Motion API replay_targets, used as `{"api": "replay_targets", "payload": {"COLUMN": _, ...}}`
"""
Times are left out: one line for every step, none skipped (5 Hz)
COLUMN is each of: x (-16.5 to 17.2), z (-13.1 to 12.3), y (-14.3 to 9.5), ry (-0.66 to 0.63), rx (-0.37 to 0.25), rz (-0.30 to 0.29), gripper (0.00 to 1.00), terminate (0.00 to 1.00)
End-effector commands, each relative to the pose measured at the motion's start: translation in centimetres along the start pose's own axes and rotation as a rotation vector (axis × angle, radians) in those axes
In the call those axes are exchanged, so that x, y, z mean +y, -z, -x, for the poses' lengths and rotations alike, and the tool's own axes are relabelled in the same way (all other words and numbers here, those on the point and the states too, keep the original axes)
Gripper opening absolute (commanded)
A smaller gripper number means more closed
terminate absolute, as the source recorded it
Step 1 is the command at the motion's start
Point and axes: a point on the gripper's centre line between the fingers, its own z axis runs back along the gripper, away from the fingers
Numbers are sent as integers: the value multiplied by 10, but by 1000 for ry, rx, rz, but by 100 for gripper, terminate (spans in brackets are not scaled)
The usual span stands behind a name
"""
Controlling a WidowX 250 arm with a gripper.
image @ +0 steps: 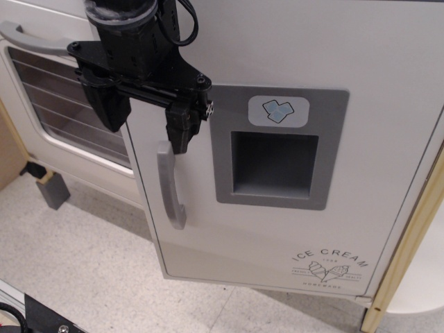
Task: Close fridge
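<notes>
- fridge [291, 229] is filling most of the view; its white door is standing ajar, free left edge hanging out in front of the oven door, bottom edge sitting above the speckled floor [76, 250]
- oven door [48, 104] is showing left of the fridge, partly covered by the fridge door edge; wire-lined window visible, its grey horizontal handle [28, 38] is peeking out at top left
- gripper [146, 121] is hanging down from the top, black, over the fridge door's upper left corner; jaws are spread wide apart, grasping nothing, one finger [107, 104] over the oven window side, the other finger [184, 128] over the fridge door face
- ice-dispenser panel [277, 149] is sitting right of the gripper on the fridge door, grey, with a dark recess and an ice-cube sticker above it
- fridge handle [170, 184] is running vertically just below the right-hand finger; cannot tell if they are touching
- "ICE CREAM" print [329, 267] is sitting at the fridge door's lower right
</notes>
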Motion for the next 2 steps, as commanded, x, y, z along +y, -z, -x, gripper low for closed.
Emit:
{"api": "replay_targets", "payload": {"x": 11, "z": -38, "y": 5, "ry": -62, "rx": -121, "rz": 42, "gripper": 100, "terminate": 0}}
{"api": "replay_targets", "payload": {"x": 11, "z": -51, "y": 4, "ry": -79, "rx": -145, "rz": 49, "gripper": 100, "terminate": 0}}
